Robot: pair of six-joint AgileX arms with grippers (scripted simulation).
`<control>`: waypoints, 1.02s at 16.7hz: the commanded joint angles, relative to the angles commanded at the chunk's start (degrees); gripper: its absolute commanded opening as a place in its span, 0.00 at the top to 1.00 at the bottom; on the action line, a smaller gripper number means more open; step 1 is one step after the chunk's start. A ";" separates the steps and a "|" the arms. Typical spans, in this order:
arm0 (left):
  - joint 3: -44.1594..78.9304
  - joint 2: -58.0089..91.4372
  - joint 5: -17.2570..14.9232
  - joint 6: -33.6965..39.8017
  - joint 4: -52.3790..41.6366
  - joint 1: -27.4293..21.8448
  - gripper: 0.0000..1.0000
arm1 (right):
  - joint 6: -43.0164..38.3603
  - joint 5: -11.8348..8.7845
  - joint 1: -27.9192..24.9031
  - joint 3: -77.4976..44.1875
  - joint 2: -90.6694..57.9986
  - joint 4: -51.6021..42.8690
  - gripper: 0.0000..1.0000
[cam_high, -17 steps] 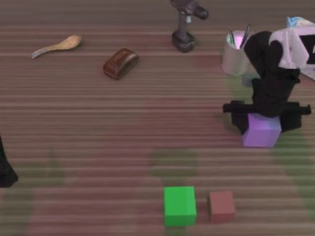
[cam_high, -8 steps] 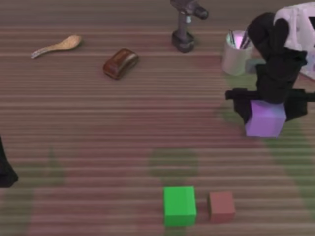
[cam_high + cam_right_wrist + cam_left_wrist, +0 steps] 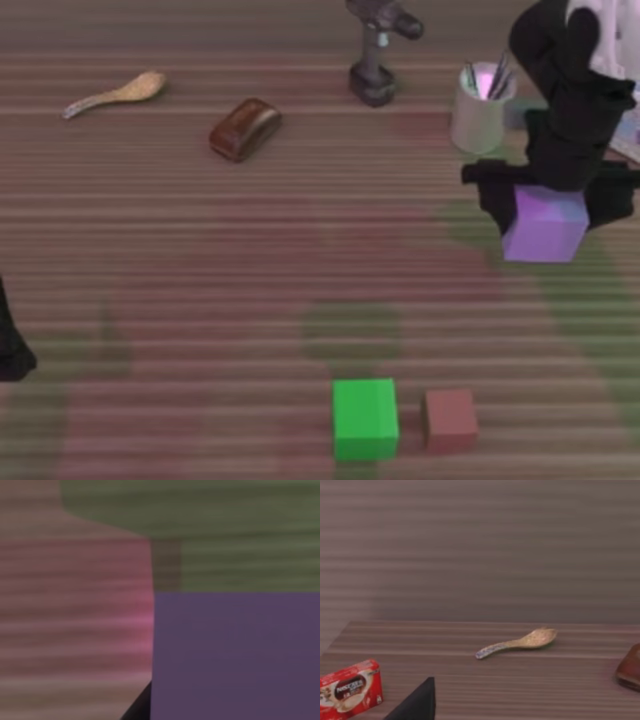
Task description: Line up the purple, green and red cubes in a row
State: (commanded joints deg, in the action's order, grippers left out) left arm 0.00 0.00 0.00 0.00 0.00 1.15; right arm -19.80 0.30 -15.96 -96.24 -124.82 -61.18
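My right gripper (image 3: 548, 212) is shut on the light-purple cube (image 3: 545, 232), holding it at the right side of the table, in front of the cup. The right wrist view is half filled by the purple cube's (image 3: 235, 655) face, with one dark finger (image 3: 141, 707) pressed against its edge. The bright-green cube (image 3: 365, 418) rests near the front edge in the middle. The smaller brick-red cube (image 3: 450, 419) lies just to its right, a small gap between them. My left gripper (image 3: 10, 350) stays parked at the left edge, open, with one fingertip (image 3: 417, 705) showing.
A wooden spoon (image 3: 115, 93) and a glossy brown block (image 3: 245, 128) lie at the back left. A dark power tool (image 3: 378, 50) stands at the back centre. A cup of pens (image 3: 480, 105) stands close behind my right gripper. A red packet (image 3: 350, 690) lies near the left arm.
My right gripper has carried the purple cube a little farther back and to the right, closer to the cup. The green and red cubes and the left arm have not moved.
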 joint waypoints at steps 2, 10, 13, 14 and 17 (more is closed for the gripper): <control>0.00 0.00 0.00 0.00 0.00 0.00 0.00 | -2.01 0.03 -2.00 -1.23 -0.77 -0.70 1.00; 0.00 0.00 0.00 0.00 0.00 0.00 0.00 | -27.06 0.20 -29.62 -12.32 -6.34 -7.24 1.00; 0.00 0.00 0.00 0.00 0.00 0.00 0.00 | -36.59 0.24 -39.76 -16.08 -7.66 -9.32 1.00; 0.00 0.00 0.00 0.00 0.00 0.00 0.00 | -38.80 0.28 -41.97 -16.96 -7.83 -9.74 1.00; 0.00 0.00 0.00 0.00 0.00 0.00 0.00 | -41.77 0.38 -44.94 -18.16 -7.89 -10.26 1.00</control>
State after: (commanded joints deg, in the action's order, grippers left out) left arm 0.00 0.00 0.00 0.00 0.00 1.15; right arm -61.57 0.68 -60.89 -114.40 -132.71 -71.43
